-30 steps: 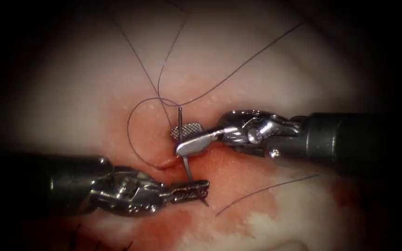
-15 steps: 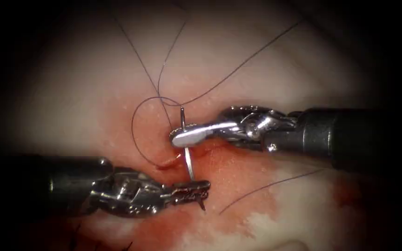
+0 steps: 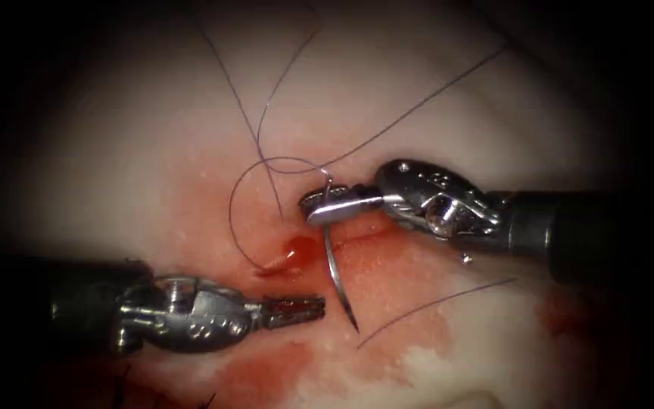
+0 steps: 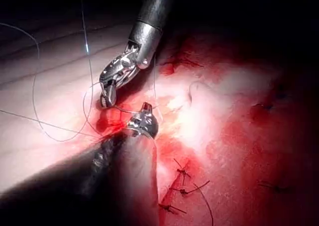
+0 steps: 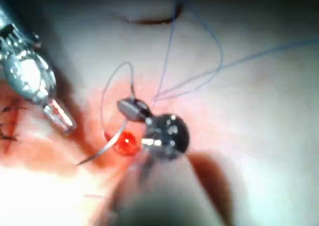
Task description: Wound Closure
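My right tool (image 3: pixel 325 206) comes in from the right, shut on the curved needle (image 3: pixel 333 265) near its tail end. The needle hangs down from the jaws, free of the tissue (image 3: pixel 153 151), with its tip over the red-stained patch just right of the cut (image 3: pixel 274 265). My left tool (image 3: pixel 308 307) sits low on the left, jaws slightly apart, holding nothing, a short way left of the needle tip. Thread (image 3: pixel 230 220) runs from the needle's tail in a loop left of the cut. The right wrist view shows the right tool (image 5: pixel 130 108) holding the needle (image 5: pixel 107 145), and the left tool (image 5: pixel 62 119) beside it.
A bead of red fluid (image 3: pixel 294 248) sits at the cut, below the right jaws. Long thread strands (image 3: pixel 418 95) cross the pale tissue at the back. A loose thread end (image 3: pixel 433 303) lies at the right. Earlier stitches (image 4: pixel 179 186) lie near the left shaft.
The right jaws closed on the needle's upper part and the left jaws let go of its tip. The right tool carried the needle up and right; the left tool drew back left.
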`<state>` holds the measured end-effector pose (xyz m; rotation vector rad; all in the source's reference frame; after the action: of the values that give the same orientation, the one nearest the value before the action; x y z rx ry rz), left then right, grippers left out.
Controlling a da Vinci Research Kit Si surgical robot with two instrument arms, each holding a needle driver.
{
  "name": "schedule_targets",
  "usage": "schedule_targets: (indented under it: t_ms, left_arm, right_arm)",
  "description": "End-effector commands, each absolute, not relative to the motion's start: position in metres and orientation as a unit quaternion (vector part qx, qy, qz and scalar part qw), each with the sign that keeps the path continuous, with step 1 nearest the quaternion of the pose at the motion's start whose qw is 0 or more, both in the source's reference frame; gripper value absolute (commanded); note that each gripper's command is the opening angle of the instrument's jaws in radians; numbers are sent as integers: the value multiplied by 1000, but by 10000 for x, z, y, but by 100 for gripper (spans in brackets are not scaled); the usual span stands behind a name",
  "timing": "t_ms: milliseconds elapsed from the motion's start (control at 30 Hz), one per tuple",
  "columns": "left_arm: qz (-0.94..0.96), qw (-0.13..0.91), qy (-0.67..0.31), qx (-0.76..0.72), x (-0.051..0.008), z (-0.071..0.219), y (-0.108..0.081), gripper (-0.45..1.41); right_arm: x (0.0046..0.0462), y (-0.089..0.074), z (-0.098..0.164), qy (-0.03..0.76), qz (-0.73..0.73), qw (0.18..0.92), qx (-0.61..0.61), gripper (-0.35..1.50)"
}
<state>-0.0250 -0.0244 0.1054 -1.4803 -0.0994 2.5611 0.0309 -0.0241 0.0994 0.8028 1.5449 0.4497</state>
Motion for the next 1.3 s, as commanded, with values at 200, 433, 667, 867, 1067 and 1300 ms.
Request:
schedule_targets:
  t_ms: [200,433,667,867,1067,1300]
  left_arm:
    - [870,131,-81,-469,-252,1099,-246,-5]
    - [892,147,-72,-422,-243,1136,-227,-21]
    - [902,156,-70,-396,-237,1152,-217,-25]
    - [914,155,-77,-368,-231,1180,-225,-30]
    - [917,151,-77,-360,-228,1196,-220,-33]
    - [929,138,-81,-334,-225,1221,-221,-42]
  right_arm:
    - [316,-240,995,700,163,624,307,-35]
    - [317,-230,986,723,140,621,268,-35]
    - [316,-231,984,729,126,624,252,-35]
    - [316,-230,982,736,108,627,230,-35]
    - [318,-228,981,743,91,631,204,-35]
    - [323,-226,982,749,73,635,178,-35]
